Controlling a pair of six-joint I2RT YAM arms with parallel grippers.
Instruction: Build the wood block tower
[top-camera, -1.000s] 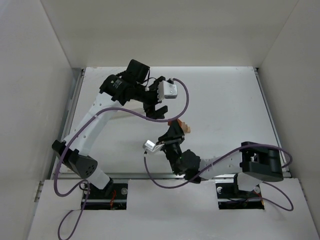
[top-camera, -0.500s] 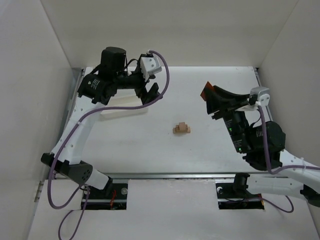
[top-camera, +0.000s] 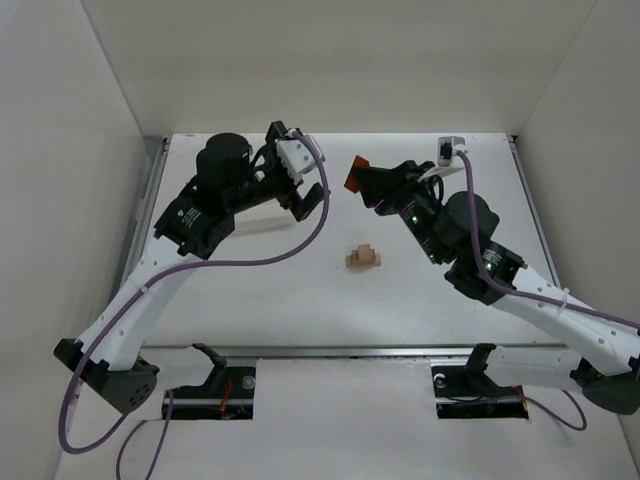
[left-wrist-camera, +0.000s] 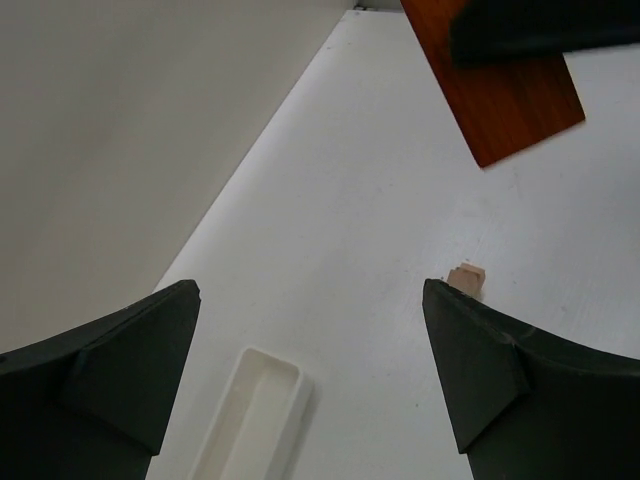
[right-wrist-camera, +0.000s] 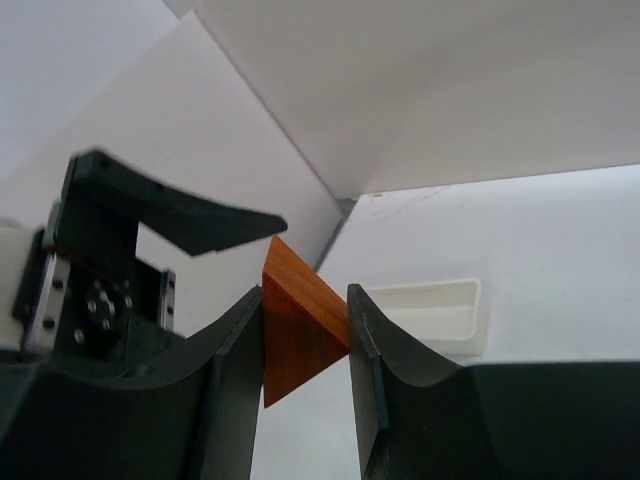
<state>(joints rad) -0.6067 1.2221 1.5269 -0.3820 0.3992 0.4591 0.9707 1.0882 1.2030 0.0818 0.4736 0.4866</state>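
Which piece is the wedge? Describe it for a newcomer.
Over the far half of the white table hangs the right gripper. Pinched between its jaws is the orange-red triangular wooden wedge, the only coloured piece; the light tan wooden blocks lie stacked on the table.

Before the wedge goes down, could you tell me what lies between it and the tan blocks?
Nothing: the top view shows only bare table between the wedge and the tan blocks.

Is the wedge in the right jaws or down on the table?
In them: the orange-red wedge is pinched between the right jaws, off the table.
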